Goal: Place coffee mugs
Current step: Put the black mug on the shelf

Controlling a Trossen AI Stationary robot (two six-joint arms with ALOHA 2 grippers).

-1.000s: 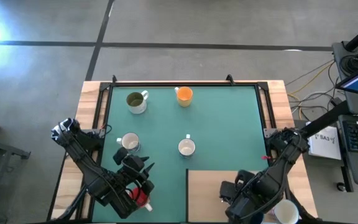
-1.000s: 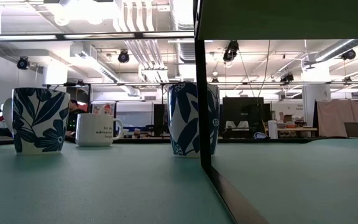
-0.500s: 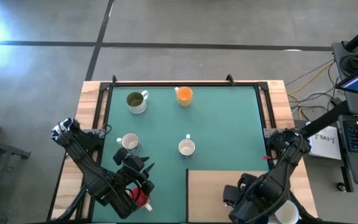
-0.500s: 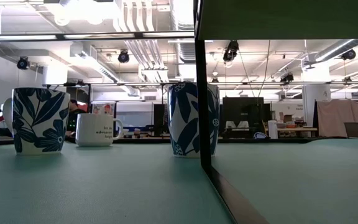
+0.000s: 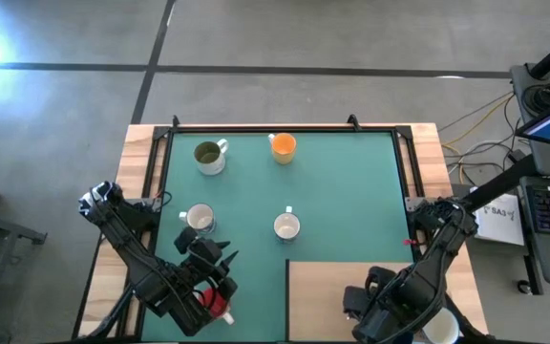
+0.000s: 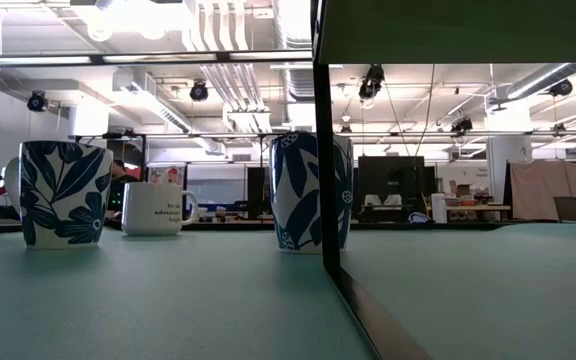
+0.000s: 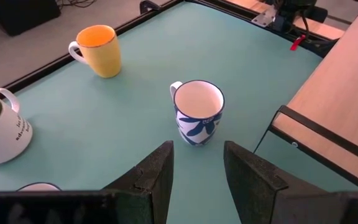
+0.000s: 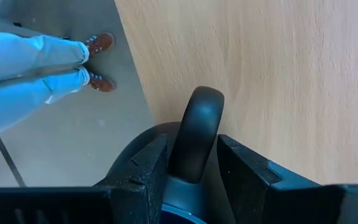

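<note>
The right claw (image 8: pixel 191 163) hangs part open above a dark blue mug (image 8: pixel 194 134) at the near edge of the wooden desk (image 8: pixel 272 74). The left claw (image 7: pixel 196 163) hangs part open above the green mat, facing the blue-patterned mug (image 7: pixel 197 113). These mugs are probably rigid, glazed and breakable (slippery too), so the handle or rim seems the safest hold.

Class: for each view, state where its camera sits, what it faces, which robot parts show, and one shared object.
High: above the table, facing straight down; both arms show.
Low: at tabletop height, facing across the mat; no arm.
Left wrist: on the left arm, facing the blue-patterned mug past the open left gripper.
Right wrist: on the right arm, facing wood and floor past the right gripper.
Shared: high and left wrist both show the orange mug.
</note>
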